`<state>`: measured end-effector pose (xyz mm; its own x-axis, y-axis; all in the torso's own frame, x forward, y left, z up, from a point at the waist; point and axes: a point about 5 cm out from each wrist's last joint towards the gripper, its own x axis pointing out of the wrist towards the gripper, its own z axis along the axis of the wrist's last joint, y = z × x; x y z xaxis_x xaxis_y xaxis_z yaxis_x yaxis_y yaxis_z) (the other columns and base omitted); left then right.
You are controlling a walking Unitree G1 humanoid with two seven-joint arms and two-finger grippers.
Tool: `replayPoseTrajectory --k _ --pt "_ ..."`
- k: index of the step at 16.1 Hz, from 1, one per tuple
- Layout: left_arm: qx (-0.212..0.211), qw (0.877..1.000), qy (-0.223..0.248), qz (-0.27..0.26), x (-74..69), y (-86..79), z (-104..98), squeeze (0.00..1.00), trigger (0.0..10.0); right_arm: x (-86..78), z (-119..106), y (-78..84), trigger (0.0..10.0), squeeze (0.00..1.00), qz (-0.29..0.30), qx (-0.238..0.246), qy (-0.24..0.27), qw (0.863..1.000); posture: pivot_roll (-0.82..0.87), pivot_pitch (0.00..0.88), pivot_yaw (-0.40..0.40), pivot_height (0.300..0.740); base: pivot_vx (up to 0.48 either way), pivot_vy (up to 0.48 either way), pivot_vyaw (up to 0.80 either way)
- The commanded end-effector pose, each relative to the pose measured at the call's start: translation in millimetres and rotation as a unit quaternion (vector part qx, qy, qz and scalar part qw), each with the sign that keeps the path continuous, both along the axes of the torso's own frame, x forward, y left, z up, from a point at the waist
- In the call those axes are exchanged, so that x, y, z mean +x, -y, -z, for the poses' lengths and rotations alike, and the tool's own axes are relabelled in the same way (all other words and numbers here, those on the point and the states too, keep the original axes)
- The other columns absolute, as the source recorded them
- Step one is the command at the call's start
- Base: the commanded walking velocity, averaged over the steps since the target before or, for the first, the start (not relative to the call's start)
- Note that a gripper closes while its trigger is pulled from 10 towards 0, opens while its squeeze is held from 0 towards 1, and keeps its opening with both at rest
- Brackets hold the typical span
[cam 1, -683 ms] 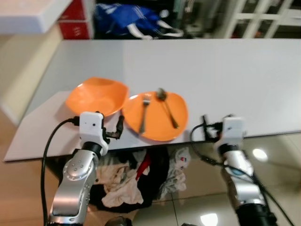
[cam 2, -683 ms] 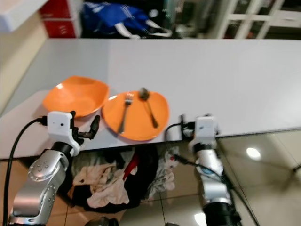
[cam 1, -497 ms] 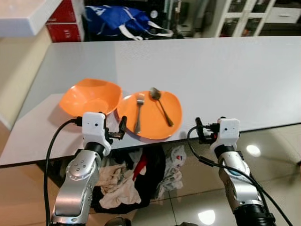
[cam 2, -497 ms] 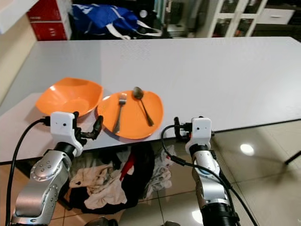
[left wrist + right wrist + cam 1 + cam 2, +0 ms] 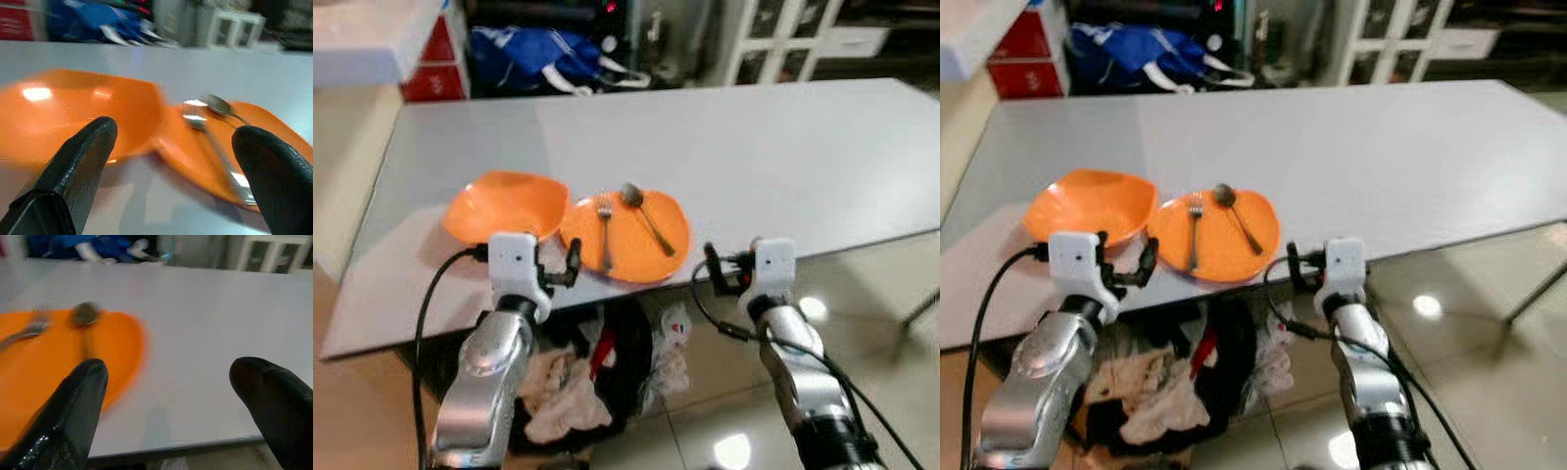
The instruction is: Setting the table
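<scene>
- Left eye view: grey counter (image 5: 783, 147) stretching across; orange bowl (image 5: 506, 204) near the front edge toward the left, touching or just overlapping the orange plate (image 5: 628, 233) on its right; fork (image 5: 605, 231) lying on the plate's left half, spoon (image 5: 644, 212) on its right half, the two apart and angled away from each other; left gripper (image 5: 563, 268) raised at the counter's front edge, just before the gap between bowl and plate, fingers parted; right gripper (image 5: 722, 271) at the front edge to the right of the plate, clear of it; blue bag (image 5: 548, 56) and red box (image 5: 433, 59) beyond the far edge; heap of clothes (image 5: 597, 377) on the floor under the counter.
- Right eye view: same layout; white-framed cabinet (image 5: 1400, 39) behind the counter; glossy tiled floor (image 5: 1469, 333) to the right.
- Left wrist view: two black fingers (image 5: 73, 171) spread wide with nothing between them; bowl's near wall close ahead; plate beside it carrying fork and spoon, somewhat blurred.
- Right wrist view: black fingers (image 5: 73, 416) held wide apart, gripping nothing; bare counter surface ahead between them; plate edge with the spoon's bowl and the fork tines off to one side, blurred.
</scene>
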<state>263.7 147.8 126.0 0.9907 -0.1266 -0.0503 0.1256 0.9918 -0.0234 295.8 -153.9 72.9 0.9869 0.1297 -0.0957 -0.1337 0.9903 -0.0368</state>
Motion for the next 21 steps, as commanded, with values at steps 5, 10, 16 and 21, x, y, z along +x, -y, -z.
replayPoseTrajectory --k 5,10,16,21 --pt "0.008 1.0 -0.012 -0.009 -2.7 -1.2 4.0 0.0 10.0 7.0 -7.4 -6.1 10.0 0.0 -0.012 0.002 0.008 1.0 0.01 0.0 -0.002 0.74 0.0 0.478 0.15" --pt "0.006 1.0 -0.013 -0.006 -3.4 0.9 3.5 0.0 10.0 8.2 -8.0 -8.8 10.0 0.0 -0.017 -0.002 0.009 1.0 0.01 0.0 -0.002 0.74 0.0 0.48 0.0" --pt "0.006 1.0 -0.013 -0.005 -3.4 1.0 3.4 0.0 10.0 8.3 -7.8 -8.9 10.0 0.0 -0.017 -0.001 0.009 1.0 0.01 0.0 -0.002 0.74 0.0 0.48 0.0" --pt "0.006 1.0 -0.013 -0.005 -3.4 1.0 3.4 0.0 10.0 8.3 -7.8 -8.9 10.0 0.0 -0.017 -0.001 0.009 1.0 0.01 0.0 -0.002 0.74 0.0 0.48 0.0"
